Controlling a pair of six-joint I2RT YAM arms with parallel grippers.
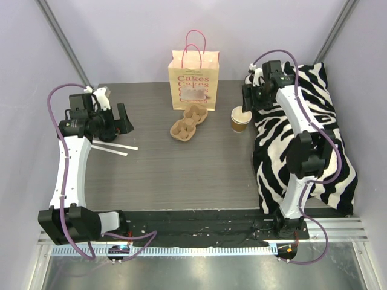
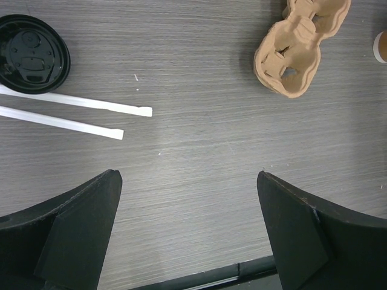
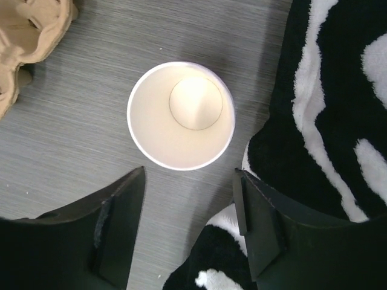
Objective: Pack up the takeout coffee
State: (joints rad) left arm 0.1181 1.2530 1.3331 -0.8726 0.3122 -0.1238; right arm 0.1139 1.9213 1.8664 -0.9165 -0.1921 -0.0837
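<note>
Left hand [image 2: 187,181]: open, empty, left of frame.
Right hand [image 3: 188,180]: open above the cup [image 3: 181,115], holding nothing.
Lid [image 2: 33,53], straws [image 2: 72,101]: loose at left.
Cup: lidless, right of centre, beside carrier [image 1: 188,122].
Carrier: empty, centre.
Bag [image 1: 193,78]: upright, top centre; packing seemingly unstarted.

You will find a dark grey wood-grain table [image 1: 181,175]; its grain runs crosswise in both wrist views [image 2: 199,169] [image 3: 72,121]. A black-and-white zebra-print blanket [image 1: 314,139] lies rumpled over the table's right side, from the back corner nearly to the front. In the right wrist view its plush edge [image 3: 338,90] rests directly on the table. Pale lilac walls [image 1: 133,30] enclose the back and sides. A slanted metal strut stands at each back corner, left [image 1: 60,36] and right [image 1: 334,30]. A black base plate [image 1: 199,223] runs along the near edge, with a brushed metal sheet [image 1: 199,272] below it.
</note>
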